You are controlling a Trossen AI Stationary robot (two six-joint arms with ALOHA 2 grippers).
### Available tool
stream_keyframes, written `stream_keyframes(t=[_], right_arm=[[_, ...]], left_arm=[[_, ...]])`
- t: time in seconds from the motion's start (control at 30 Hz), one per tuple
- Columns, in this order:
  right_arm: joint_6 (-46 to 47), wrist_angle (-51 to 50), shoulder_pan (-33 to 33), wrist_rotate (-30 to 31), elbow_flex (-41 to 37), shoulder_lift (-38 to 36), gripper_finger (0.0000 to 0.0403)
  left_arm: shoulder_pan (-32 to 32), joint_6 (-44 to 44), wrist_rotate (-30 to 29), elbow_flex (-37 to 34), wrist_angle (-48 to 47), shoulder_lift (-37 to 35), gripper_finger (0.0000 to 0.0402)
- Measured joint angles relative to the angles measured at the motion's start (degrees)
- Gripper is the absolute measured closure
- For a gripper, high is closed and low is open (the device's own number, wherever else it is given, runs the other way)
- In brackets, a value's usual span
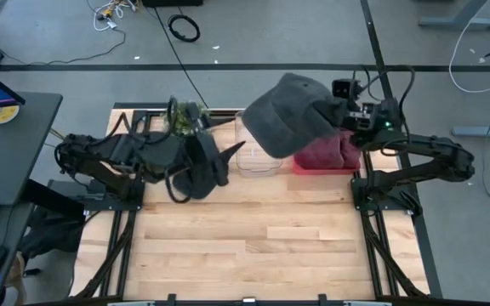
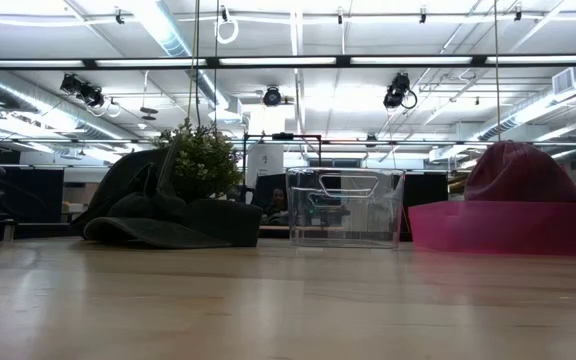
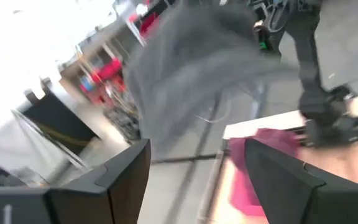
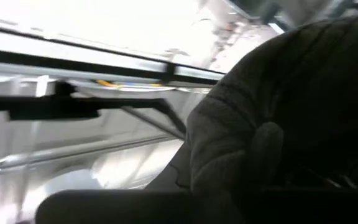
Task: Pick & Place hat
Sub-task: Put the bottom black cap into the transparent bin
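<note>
A dark grey hat (image 1: 286, 115) hangs in the air over the far edge of the table, above the clear container (image 1: 258, 157) and the pink bin (image 1: 306, 167). My right gripper (image 1: 334, 115) is shut on its right side. The hat also fills the right half of the right wrist view (image 4: 291, 112) and shows blurred in the left wrist view (image 3: 191, 74). My left gripper (image 1: 235, 153) stands open just left of the hat, its fingers (image 3: 123, 180) wide apart with nothing between them. Another dark hat (image 2: 168, 222) lies with its brim on the table at the far left. My right gripper holds the grey hat by the edge on its right side (image 1: 323, 115), where the cloth bunches (image 4: 266, 149). The fingers come from the table's right, slanting upward. The hat itself hides the fingertips. It is lifted clear of the table and spreads out to the left of the gripper.
A small green plant (image 2: 203, 160) stands at the far left behind the lying hat. The clear container (image 2: 345, 207) stands at the far middle. The pink bin (image 2: 508, 226) at the far right holds a maroon hat (image 2: 520, 172). The near half of the wooden table (image 1: 253, 246) is bare.
</note>
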Motion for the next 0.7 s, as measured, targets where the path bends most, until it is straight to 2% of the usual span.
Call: stream_keyframes(t=[0.1, 0.23, 0.57, 0.7], right_arm=[[3.32, -3.82, -1.36, 0.52, -0.01, -0.43, 0.0402], [6.2, -3.86, -1.48, 1.38, 0.0, -0.11, 0.0403], [6.61, -5.26, -1.07, 2.47, 0.0, 0.37, 0.0403], [6.64, -5.83, -1.04, 2.44, 0.0, 0.35, 0.0403]], left_arm=[[-0.73, 11.69, -0.32, 0.04, 1.95, -0.11, 0.0138], [-0.2, 20.97, 0.29, 0.0, 2.43, 0.5, 0.0138], [3.09, 26.95, 6.56, 0.02, 5.83, 4.08, 0.0138], [4.28, 31.79, 5.26, 0.02, 9.36, 5.87, 0.0138]])
